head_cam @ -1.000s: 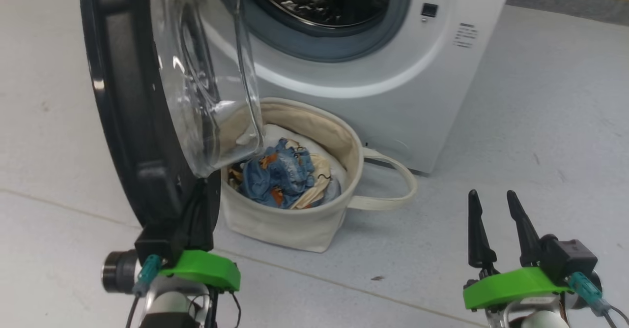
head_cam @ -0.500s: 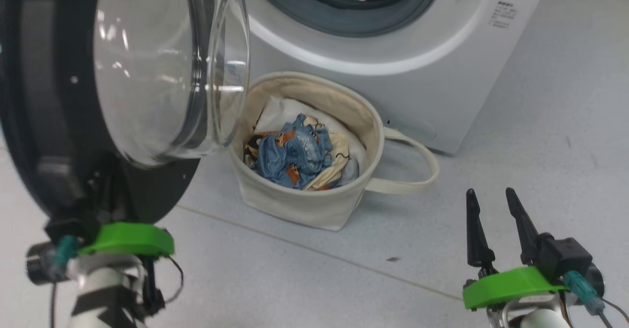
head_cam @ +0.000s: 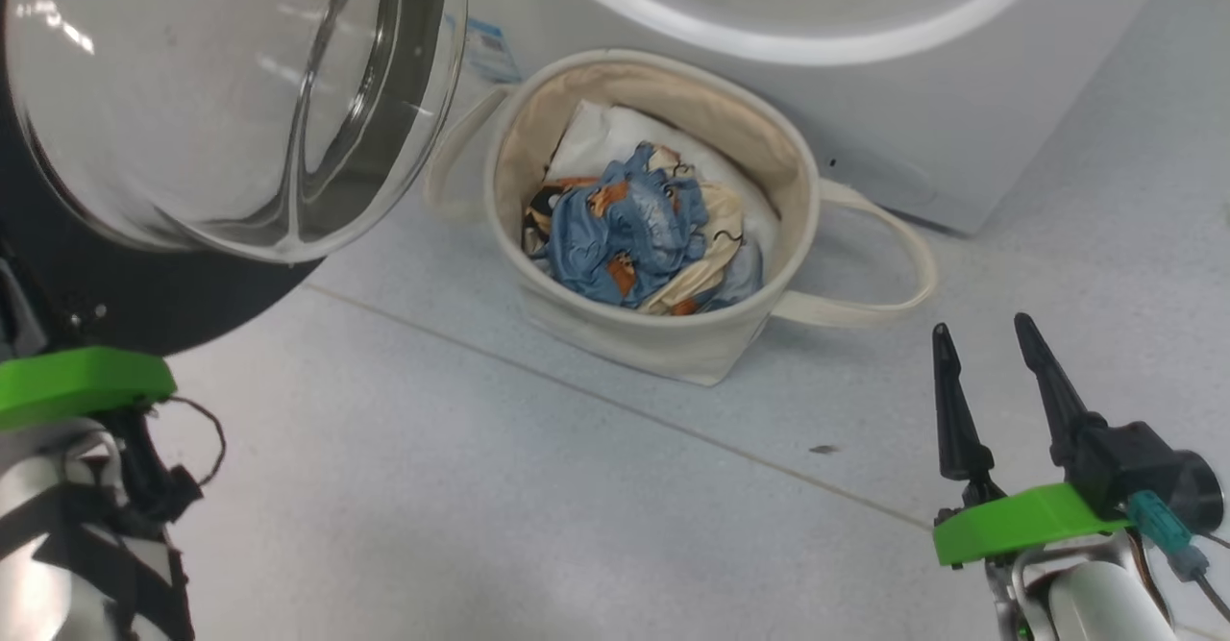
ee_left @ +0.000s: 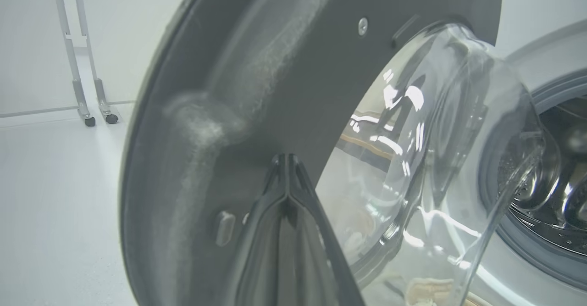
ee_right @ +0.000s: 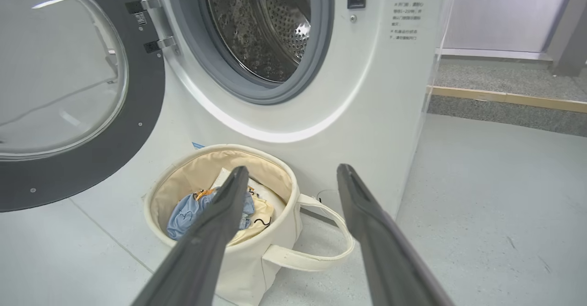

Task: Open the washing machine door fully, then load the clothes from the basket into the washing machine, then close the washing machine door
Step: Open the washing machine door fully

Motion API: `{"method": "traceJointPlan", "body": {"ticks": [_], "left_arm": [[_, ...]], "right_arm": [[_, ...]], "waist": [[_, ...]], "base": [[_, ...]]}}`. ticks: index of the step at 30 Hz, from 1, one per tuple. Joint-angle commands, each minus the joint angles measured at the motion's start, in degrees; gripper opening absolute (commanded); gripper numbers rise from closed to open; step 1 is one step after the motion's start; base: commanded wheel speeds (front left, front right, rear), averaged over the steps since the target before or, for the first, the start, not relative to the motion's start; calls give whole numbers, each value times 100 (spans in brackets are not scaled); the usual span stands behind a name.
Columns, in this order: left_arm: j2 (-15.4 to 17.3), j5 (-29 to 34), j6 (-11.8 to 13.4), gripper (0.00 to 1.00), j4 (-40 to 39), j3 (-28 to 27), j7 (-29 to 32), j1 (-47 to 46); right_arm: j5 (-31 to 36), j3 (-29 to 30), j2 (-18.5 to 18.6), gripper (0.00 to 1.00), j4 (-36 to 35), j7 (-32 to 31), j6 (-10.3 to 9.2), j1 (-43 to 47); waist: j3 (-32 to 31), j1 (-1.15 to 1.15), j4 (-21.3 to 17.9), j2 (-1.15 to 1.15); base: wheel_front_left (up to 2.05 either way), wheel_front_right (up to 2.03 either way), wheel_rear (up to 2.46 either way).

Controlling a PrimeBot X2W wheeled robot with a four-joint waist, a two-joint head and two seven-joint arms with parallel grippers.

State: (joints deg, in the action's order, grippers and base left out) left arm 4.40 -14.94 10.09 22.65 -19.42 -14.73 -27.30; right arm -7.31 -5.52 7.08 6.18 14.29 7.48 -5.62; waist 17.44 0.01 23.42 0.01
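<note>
Since a second ago, the washing machine door (head_cam: 221,93) is recorded as swung wider: its glass bowl is no longer overlapping the basket (head_cam: 673,343) in the head view, and the left gripper (ee_left: 285,161) is carried outward with it. The head camera is also noted to have tilted down, so the shift of the whole picture is not counted as motion of the things. The basket is seen standing on the floor (head_cam: 480,487) just in front of the washing machine (head_cam: 769,7), below its opening. The clothes (head_cam: 634,237), blue and cream with orange-brown prints, are heaped in the basket on a plain white cloth (head_cam: 605,136), below the rim. The steel drum (ee_right: 261,21) is exposed, ringed by the grey seal (ee_right: 316,44). The door is carried on its hinge (ee_right: 151,24) at the robot's left of the opening; its black lower edge is held above the floor, beside the basket's left handle (head_cam: 447,156) and apart from it. Open floor is noted between the basket and the right gripper (head_cam: 980,326), with the right handle (head_cam: 894,266) lying toward it. The left gripper's fingers are pressed together, tips laid against the door's grey inner ring beside the glass. The right gripper's fingers are spread wide, nothing is held, and it is pointed toward the basket.
</note>
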Motion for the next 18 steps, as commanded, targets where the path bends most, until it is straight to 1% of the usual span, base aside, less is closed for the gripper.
{"method": "traceJointPlan", "body": {"ticks": [1,5,12,15,18], "left_arm": [[206,-15,-47,0,-120,-324,-27,-204],[127,96,-183,0,5,-548,-27,-449],[152,227,-312,0,335,-927,-27,-684],[147,341,-407,0,357,-1053,-27,-761],[112,471,-451,0,299,-1030,-27,-717]], "right_arm": [[46,-195,99,100,-226,71,1,-116],[81,-259,321,100,-290,71,1,-202],[45,-269,351,100,-333,71,1,-317],[31,-230,357,100,-301,71,1,-332],[13,-215,316,100,-284,71,1,-332]], "waist": [[196,-1,142,-1],[421,-1,249,-1],[567,-1,282,-1],[568,-1,302,-1],[502,-1,297,-1]], "base": [[0,0,0],[0,0,0],[0,0,0],[0,0,0],[0,0,0]]}}
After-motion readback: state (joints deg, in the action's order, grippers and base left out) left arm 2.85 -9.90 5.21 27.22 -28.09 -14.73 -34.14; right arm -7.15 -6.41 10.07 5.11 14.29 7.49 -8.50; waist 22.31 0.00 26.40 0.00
